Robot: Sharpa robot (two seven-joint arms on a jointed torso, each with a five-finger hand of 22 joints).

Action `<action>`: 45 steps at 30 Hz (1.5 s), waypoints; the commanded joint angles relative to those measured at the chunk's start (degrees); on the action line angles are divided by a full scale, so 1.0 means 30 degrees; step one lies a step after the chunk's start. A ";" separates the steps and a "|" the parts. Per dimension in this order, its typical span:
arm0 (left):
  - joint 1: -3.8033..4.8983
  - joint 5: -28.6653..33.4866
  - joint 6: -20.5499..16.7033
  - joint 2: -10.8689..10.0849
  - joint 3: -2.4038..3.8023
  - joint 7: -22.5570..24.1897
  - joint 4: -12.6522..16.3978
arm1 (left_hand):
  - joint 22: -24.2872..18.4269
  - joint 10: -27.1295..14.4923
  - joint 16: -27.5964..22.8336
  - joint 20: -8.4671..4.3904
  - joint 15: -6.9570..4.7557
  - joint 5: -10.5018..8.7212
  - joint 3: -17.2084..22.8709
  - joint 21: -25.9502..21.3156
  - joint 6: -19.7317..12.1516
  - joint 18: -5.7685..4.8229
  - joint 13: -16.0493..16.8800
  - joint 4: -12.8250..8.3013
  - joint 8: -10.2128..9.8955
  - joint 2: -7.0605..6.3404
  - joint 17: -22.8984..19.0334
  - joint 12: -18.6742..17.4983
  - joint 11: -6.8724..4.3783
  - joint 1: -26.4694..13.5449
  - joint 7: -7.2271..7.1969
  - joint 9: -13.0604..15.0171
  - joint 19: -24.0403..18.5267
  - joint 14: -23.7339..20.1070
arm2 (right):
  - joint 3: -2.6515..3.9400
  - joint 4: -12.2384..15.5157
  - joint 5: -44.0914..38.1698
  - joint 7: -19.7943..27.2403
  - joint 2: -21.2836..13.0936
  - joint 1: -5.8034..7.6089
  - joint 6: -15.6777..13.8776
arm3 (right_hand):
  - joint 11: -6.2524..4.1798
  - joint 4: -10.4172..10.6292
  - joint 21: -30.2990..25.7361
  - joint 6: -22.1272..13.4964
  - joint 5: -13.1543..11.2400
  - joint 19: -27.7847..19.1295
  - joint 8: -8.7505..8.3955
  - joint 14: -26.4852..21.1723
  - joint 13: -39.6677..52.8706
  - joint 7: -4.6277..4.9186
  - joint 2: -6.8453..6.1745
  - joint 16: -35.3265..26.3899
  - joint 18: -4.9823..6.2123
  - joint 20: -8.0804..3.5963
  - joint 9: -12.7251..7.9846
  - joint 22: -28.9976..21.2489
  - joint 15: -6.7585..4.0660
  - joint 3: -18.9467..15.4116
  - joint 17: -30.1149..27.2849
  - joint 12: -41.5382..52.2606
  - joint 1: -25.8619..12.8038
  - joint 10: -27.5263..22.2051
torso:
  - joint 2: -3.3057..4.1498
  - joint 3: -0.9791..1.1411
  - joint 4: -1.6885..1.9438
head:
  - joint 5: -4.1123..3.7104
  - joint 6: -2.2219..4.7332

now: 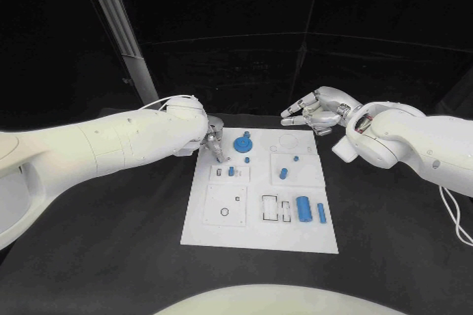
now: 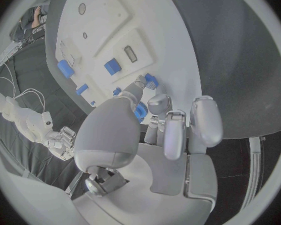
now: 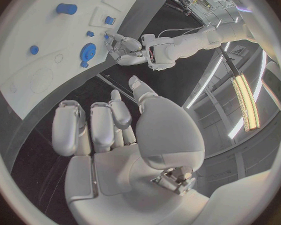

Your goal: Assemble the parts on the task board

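White task board lies lengthwise on the black table, its near end bare. Near row: a raised square panel with a small oval hole on the left side; beside it two narrow rectangular slots, then a large blue cylinder lying flat, and just beside that a slimmer blue pin near the board's right edge. Middle row: a small blue peg in the left panel with a grey rectangular slot beside it; a short blue cylinder on the right panel. Far row: a blue gear with a small blue piece just below it, a tiny blue stud, and an engraved circle toward the far right corner. Left hand at the board's far left corner, fingers pointed down at the surface close to the gear; in the left wrist view its fingertips pinch a small blue part. Right hand beyond the board's far right corner, above the table, fingers loosely curled and apart, holding nothing.
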 commanded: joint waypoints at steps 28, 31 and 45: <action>-0.0211 0.0692 -0.0294 -0.0058 -0.0343 0.1586 0.0007 | 0.2136 0.0901 0.1040 -0.0228 -0.0292 -0.0017 0.1907 0.1403 0.1703 -0.0629 0.0548 -0.1979 0.0638 0.2449 0.4189 0.1225 -0.0441 0.2961 -0.0496 -0.0092 0.0721 0.1749 | 0.0010 0.0049 0.0062 0.0131 -0.0012 0.0032 0.0186 | 0.0029 -0.0127 -0.0061 0.0072 0.0129 0.0034 -0.0089 0.0387 0.0010 0.0042 -0.0103 -0.0045 0.0242 -0.0089 -0.0019 0.0006 -0.0113 -0.0012 0.0039 0.0061 -0.0060 0.0103 | -0.0014 0.0000 0.0026 | 0.0086 -0.0014; -0.0207 0.0988 -0.0375 -0.0165 -0.0343 0.1664 0.0073 | 0.2179 0.0983 0.1090 -0.0233 -0.0298 -0.0011 0.2066 0.1449 0.1800 -0.0639 0.0521 -0.2075 0.0678 0.2467 0.4255 0.1240 -0.0434 0.2880 -0.0499 -0.0019 0.0736 0.1764 | 0.0010 0.0042 0.0062 0.0131 -0.0017 0.0032 0.0192 | 0.0029 -0.0127 -0.0061 0.0072 0.0129 0.0034 -0.0089 0.0387 0.0010 0.0042 -0.0103 -0.0045 0.0242 -0.0089 -0.0019 0.0006 -0.0113 -0.0012 0.0039 0.0061 -0.0060 0.0103 | -0.0015 0.0008 0.0036 | 0.0118 0.0005; -0.0094 0.1374 -0.0787 -0.1011 -0.0328 0.1843 0.1056 | 0.2360 0.1300 0.1209 -0.0334 -0.0423 0.0019 0.3109 0.1601 0.2247 -0.0663 0.0326 -0.2493 0.1127 0.2313 0.4411 0.1231 -0.0594 0.1991 -0.0717 0.0909 0.0764 0.1795 | 0.0010 0.0012 0.0062 0.0127 -0.0048 0.0032 0.0217 | 0.0029 -0.0123 -0.0079 0.0077 0.0128 0.0022 -0.0087 0.0385 -0.0004 0.0042 -0.0098 -0.0059 0.0247 -0.0089 -0.0017 -0.0019 -0.0113 -0.0016 0.0025 0.0049 -0.0075 0.0096 | -0.0001 0.0007 0.0015 | 0.0169 0.0052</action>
